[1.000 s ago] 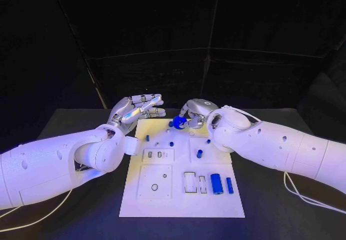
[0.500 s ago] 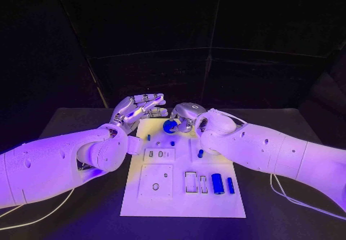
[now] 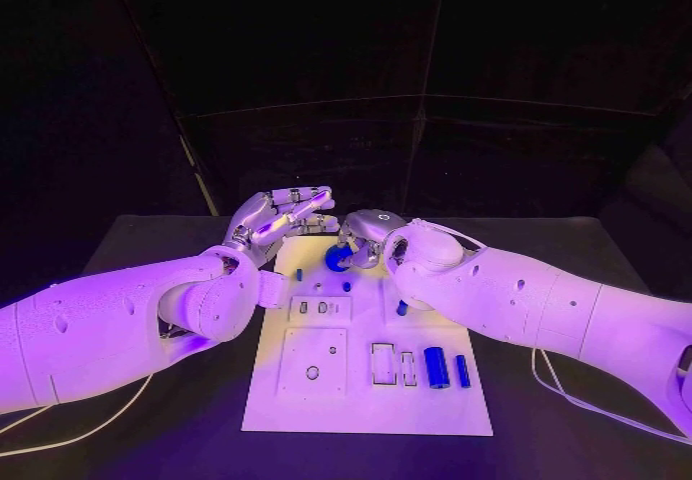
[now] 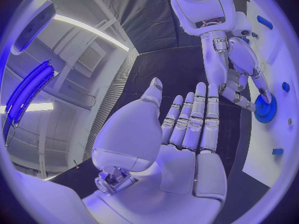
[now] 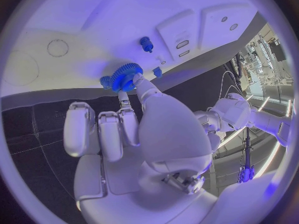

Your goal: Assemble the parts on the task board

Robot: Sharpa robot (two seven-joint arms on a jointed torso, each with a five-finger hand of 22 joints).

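The white task board (image 3: pixel 332 400) lies in the middle of the black table. My right hand (image 3: pixel 371 232) is over the board's far end, its fingertips pinching a blue gear (image 3: pixel 338 258) low above or on the board; I cannot tell which. The right wrist view has the gear (image 5: pixel 123 76) at the thumb tip and fingertips (image 5: pixel 132 79) of that hand (image 5: pixel 137 129), close to the board (image 5: pixel 87 20). Beside the board's far left corner my left hand (image 3: pixel 278 216) hovers, holding nothing. Its fingers (image 4: pixel 198 119) are straight and together, facing the gear (image 4: pixel 266 109).
Small blue pegs stand on the board (image 3: pixel 297 274) (image 3: pixel 346 286) (image 3: pixel 400 308). Two blue cylinders (image 3: pixel 434 367) (image 3: pixel 460 371) lie beside slots near its front right. A blue peg (image 5: pixel 146 44) stands just beyond the gear. Black table surrounds the board.
My right hand has carried the gear to the left and a little lower, nearer my left hand. The left hand has hardly moved.
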